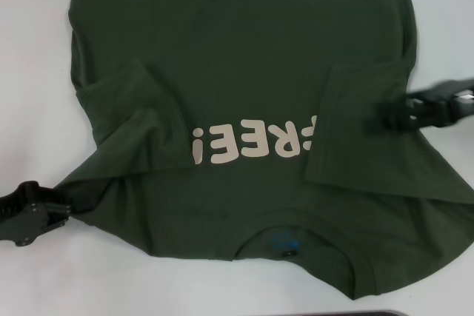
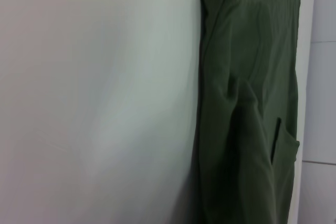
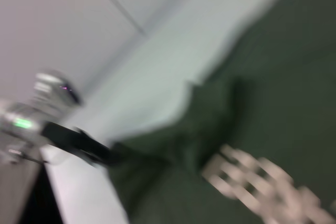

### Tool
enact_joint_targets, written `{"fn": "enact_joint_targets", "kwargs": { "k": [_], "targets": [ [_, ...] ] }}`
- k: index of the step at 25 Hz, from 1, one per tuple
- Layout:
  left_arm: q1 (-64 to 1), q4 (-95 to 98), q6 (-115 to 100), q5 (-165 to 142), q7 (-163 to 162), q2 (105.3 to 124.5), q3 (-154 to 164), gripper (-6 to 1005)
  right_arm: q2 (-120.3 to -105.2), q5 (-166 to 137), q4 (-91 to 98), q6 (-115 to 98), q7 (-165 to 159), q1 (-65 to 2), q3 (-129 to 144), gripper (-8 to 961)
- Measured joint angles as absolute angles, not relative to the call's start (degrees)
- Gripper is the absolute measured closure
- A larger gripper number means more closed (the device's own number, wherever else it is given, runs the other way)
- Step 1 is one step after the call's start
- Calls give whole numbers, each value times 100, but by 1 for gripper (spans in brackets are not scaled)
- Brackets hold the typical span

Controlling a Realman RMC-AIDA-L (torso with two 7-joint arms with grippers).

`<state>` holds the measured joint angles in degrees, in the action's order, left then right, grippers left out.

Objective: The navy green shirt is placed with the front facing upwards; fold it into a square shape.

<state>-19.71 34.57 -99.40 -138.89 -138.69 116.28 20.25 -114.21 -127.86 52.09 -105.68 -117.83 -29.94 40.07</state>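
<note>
The navy green shirt (image 1: 244, 49) lies front up on the white table, collar toward me, its cream "FREE!" lettering (image 1: 252, 144) upside down in the head view. A flap of the shirt's right side (image 1: 348, 138) is folded over onto the chest and covers part of the lettering. My right gripper (image 1: 389, 114) is over that flap near its outer fold. My left gripper (image 1: 65, 209) is at the near-left edge, shut on a corner of cloth drawn out toward it. The left wrist view shows only a strip of the shirt (image 2: 247, 103); the right wrist view shows the shirt (image 3: 273, 103) and the left gripper (image 3: 107, 153).
White table surface (image 1: 37, 72) runs along the left side and in front of the collar (image 1: 185, 286). The shirt's hem runs out of the head view at the top. A dark edge (image 1: 385, 313) shows at the bottom right.
</note>
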Motion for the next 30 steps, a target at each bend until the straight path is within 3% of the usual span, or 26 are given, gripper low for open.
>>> {"fn": "enact_joint_targets", "kwargs": {
  "k": [9, 16, 30],
  "targets": [
    [-1978, 3454, -9958, -13876, -13808, 11602, 1958, 965, -10819, -14359, 5459, -11156, -12878, -3018, 3914, 132],
    [-2053, 3454, -9958, -13865, -13803, 11596, 1957, 962, -10746, -15489, 5720, -11360, -12942, -3141, 3634, 132],
    [-2136, 3454, -9890, -13867, -13802, 11582, 1952, 954, -10813, -15660, 5198, -11346, -12767, -3063, 3419, 133]
  ]
}}
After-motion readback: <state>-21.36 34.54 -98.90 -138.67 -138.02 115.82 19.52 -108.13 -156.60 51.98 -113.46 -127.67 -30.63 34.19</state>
